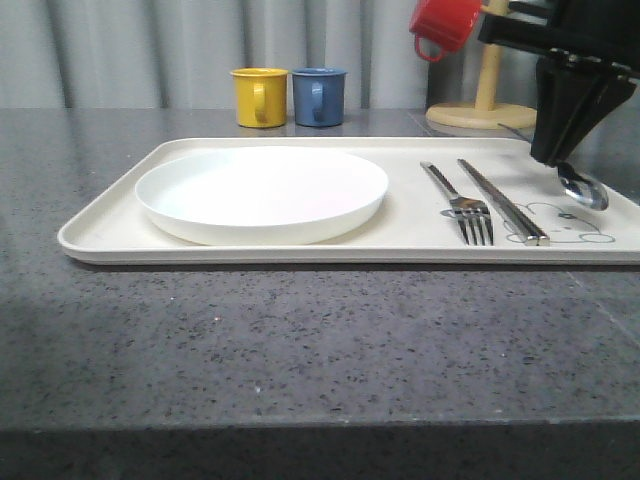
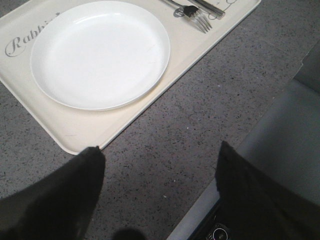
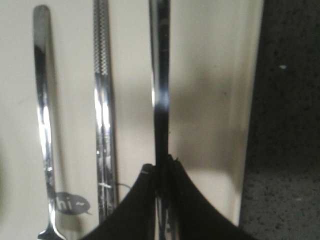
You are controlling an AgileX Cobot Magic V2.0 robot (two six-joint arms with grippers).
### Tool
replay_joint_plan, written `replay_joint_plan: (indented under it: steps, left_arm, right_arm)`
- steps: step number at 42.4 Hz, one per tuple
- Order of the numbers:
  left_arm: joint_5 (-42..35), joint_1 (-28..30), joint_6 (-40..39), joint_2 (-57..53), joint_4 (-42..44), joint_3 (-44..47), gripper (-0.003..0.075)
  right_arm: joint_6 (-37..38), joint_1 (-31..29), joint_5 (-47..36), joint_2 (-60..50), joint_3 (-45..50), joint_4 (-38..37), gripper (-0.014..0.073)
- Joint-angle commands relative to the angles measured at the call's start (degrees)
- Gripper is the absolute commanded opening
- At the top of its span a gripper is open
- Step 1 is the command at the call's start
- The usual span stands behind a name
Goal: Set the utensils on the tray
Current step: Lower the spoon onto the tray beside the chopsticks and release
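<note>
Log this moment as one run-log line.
right gripper: shut on spoon, over tray | left gripper: open, off tray | plate, fork, chopsticks: on tray

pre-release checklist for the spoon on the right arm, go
1. Spoon over the tray: ok, bowl at the tray's right end.
2. Clear of chopsticks and fork: ok, it sits to their right, apart.
3. Right end effector shut on the handle: ok.
4. Spoon resting on the tray surface: cannot tell.
5. Plate on tray: ok.
6. Left end effector out of the way: ok, open, off the tray.
</note>
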Motion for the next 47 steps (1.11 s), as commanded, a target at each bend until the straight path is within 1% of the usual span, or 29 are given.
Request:
replay_joint_plan:
  steps: [1, 9, 13, 22, 26, 29, 36, 40, 47]
  left_arm:
    - [-3.8, -0.5, -0.6, -0.2, 0.1, -1.5, 0.0471]
    - [-3.8, -0.5, -0.6, -0.2, 0.1, -1.5, 0.0471]
    - [-3.8, -0.5, -0.6, -0.2, 0.1, -1.5, 0.0471]
    - [-3.8, -0.5, -0.6, -0.2, 0.1, -1.5, 0.0471]
    - [-3.8, -0.5, -0.6, -0.2, 0.1, -1.5, 0.0471]
    - [-3.8, -0.5, -0.6, -0.2, 0.1, -1.5, 0.0471]
    - [-3.8, -0.5, -0.6, -0.2, 0.1, -1.5, 0.0471]
    - [-3.8, -0.5, -0.6, -0.2, 0.1, -1.5, 0.0471]
    - [-3.8, -0.5, -0.6, -0.2, 0.1, -1.5, 0.0471]
  right_arm:
    - [0.7, 0.1, 5.7, -1.7, -1.6, 0.5, 0.0027]
    - [0.7, 0.1, 5.5, -1.3, -1.6, -1.6, 0.0253]
    - [0.7, 0.1, 5.6, -1.8, -1.6, -2.8, 0.0309]
    - [0.0, 0.8, 5.1, -5.8, -1.6, -3.4, 0.0304]
    - [-1.9, 2.5, 5.1, -9.0, -1.4, -4.0, 0.0304]
    - [-3.2, 4.9, 4.2, -12.1, -0.2, -5.3, 0.0304]
    - [-4.0, 11.3, -1.9, -21.2, 5.6, -9.2, 0.0304]
    - [-4.9, 14.3, -4.8, -26.3, 9.4, -9.2, 0.0304]
    - [-9.5, 19.9, -9.6, -35.4, 16.9, -9.2, 0.0304]
